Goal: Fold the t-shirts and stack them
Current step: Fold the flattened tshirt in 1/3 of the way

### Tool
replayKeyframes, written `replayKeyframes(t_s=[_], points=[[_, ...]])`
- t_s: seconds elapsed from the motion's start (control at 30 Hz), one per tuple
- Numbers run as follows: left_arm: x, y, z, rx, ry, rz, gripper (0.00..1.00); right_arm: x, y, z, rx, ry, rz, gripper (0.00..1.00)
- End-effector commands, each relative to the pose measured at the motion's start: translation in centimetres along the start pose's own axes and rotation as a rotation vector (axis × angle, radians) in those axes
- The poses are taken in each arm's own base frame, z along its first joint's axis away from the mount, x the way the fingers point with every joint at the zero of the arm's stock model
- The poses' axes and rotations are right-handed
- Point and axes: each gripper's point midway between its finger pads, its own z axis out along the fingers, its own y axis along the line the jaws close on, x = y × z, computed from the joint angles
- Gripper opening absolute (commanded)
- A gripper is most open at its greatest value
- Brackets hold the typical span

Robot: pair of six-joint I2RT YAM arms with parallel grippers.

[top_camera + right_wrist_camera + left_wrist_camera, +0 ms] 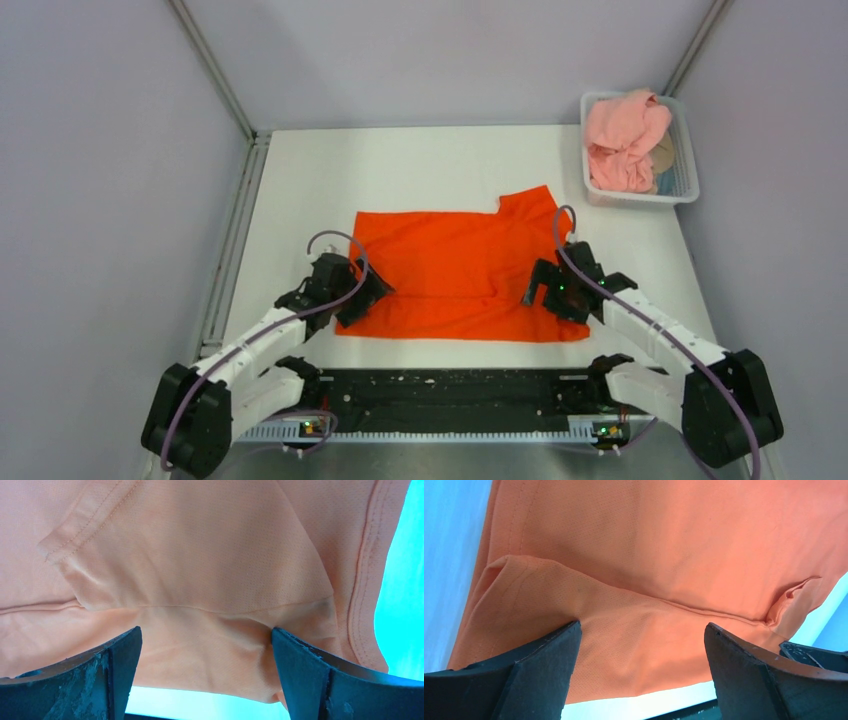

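Orange shirt: the bright orange-red cotton t-shirt (455, 270) lies spread in the middle of the white desk (400, 170). One sleeve points out at its far right corner, and a long crease runs across its near part.

Pink shirt: the pale salmon pink t-shirt (622, 135) is crumpled inside the white plastic mesh basket (640, 198), at the far right corner of the desk and well apart from the orange one.

Left end effector: the left end effector (368, 290) is low over the near left edge of the orange shirt. Its two fingers stand wide apart and clamp nothing. In the wrist view a folded layer of the cloth lies between them.

Right end effector: the right end effector (540, 285) is low over the near right part of the same shirt. Its fingers also stand wide apart, with the sleeve seam and a crease between them.

Contact: I cannot tell whether the fingertips touch the cloth.
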Motion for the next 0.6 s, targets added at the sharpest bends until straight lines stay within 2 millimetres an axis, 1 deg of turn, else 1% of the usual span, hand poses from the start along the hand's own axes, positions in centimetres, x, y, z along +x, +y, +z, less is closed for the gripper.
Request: replayKeyframes(t_s=[0.0,0.1,0.2,0.33,0.43,0.53,0.57], points=[[5.6,7.1,-1.2,-0.245,0.171,-0.059,0.99,3.1,-0.8,-1.1,0.031,0.072,0.066,0.99],[5.6,7.1,-1.1,-0.229,0.160,-0.064,0.99,2.9,-0.7,-1.4,0.012,0.045,0.074,0.97],[5.4,7.0,-1.2,-0.243,0.153,-0.072,0.99,1.9,-1.3,-1.6,0.046,-0.015,0.076,0.97],[5.5,7.0,-1.2,-0.258,0.161,-0.069,0.99,1.4,-1.9,-1.2,0.089,-0.025,0.060,0.96],[5.4,7.0,-1.1,-0.275,0.167,-0.071,0.99,0.3,-2.1,-1.1,0.123,-0.062,0.053,0.97],[5.5,6.9,-1.1,-0.285,0.176,-0.064,0.99,-1.4,-2.4,-1.3,0.164,-0.122,0.048,0.97],[5.4,6.8,-1.1,-0.283,0.176,-0.062,0.99,-2.0,-2.2,-1.5,0.163,-0.141,0.044,0.97]])
